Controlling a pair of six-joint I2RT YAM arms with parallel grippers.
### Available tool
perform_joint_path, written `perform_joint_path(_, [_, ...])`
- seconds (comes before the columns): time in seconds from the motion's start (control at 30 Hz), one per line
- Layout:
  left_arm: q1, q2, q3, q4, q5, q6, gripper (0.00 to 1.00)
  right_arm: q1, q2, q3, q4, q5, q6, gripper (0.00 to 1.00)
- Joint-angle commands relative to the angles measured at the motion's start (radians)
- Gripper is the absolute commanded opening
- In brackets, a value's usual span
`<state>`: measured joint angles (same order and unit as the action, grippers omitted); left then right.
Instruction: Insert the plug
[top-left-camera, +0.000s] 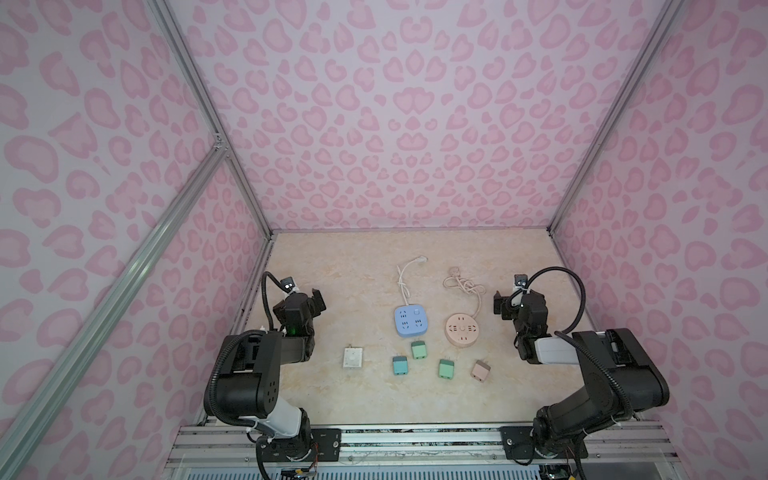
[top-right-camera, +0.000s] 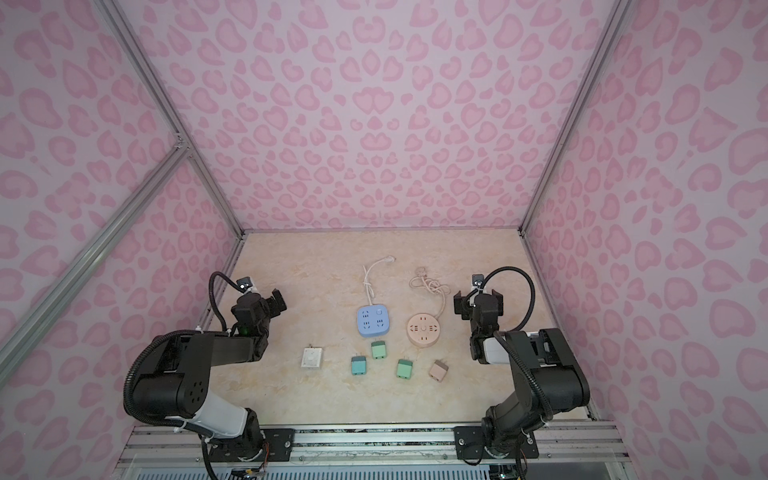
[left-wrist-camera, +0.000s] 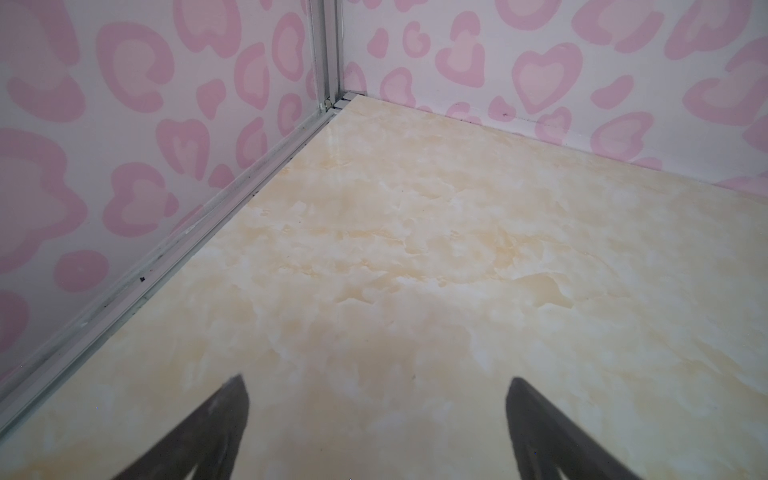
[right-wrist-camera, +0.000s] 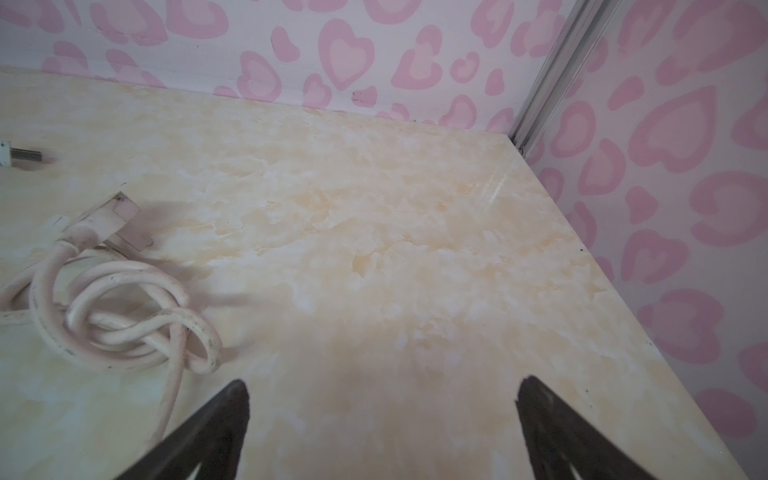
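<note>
Left gripper (left-wrist-camera: 376, 380): jaws wide, empty. Right gripper (right-wrist-camera: 382, 384): jaws wide, empty. Green plug (top-left-camera: 419, 349), one of five, flat on worktop (top-left-camera: 332, 270), between grippers, well apart from both, just beside blue socket block (top-left-camera: 411, 321). Risk: plug tilts in grip, prongs miss slots; loose block slides under push.

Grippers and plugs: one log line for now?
left gripper open, empty | right gripper open, empty | pink plug on table, uninserted | round socket free
</note>
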<state>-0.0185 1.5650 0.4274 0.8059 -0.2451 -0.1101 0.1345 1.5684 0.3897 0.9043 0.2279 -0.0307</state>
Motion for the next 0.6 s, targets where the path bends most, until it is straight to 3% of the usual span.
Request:
perform_joint_path(0.0, [-0.009,-0.03,0.019,-0.031,0.024,0.028,0.98,0.004,-0.018,0.007,-0.019,0.032,0.007,1.0])
perform_joint_path(0.07, [-0.034,-0.077,0.098,-0.205,0.007,0.062,0.98,0.008,-0.078,0.05,-0.146,0.073,0.017,1.0])
perform_joint_path(0.17, [-0.104,-0.088,0.305,-0.494,-0.132,0.08,0.98,0.053,-0.146,0.16,-0.379,0.186,-0.003,0.99])
perform_joint_path(0.23, [-0.125,-0.087,0.403,-0.625,-0.21,0.003,0.98,0.081,-0.181,0.252,-0.57,0.271,0.066,0.99])
perform_joint_path(0.3, [-0.131,-0.1,0.475,-0.752,-0.27,-0.134,0.98,0.099,-0.215,0.325,-0.739,0.278,0.113,0.99])
perform_joint_path(0.4, [-0.134,-0.144,0.531,-0.952,-0.208,-0.283,0.98,0.173,-0.273,0.373,-0.911,0.344,0.168,0.99])
perform_joint_path(0.57, [-0.197,-0.268,0.526,-1.08,-0.031,-0.369,0.98,0.377,-0.37,0.453,-1.249,0.512,0.298,0.96])
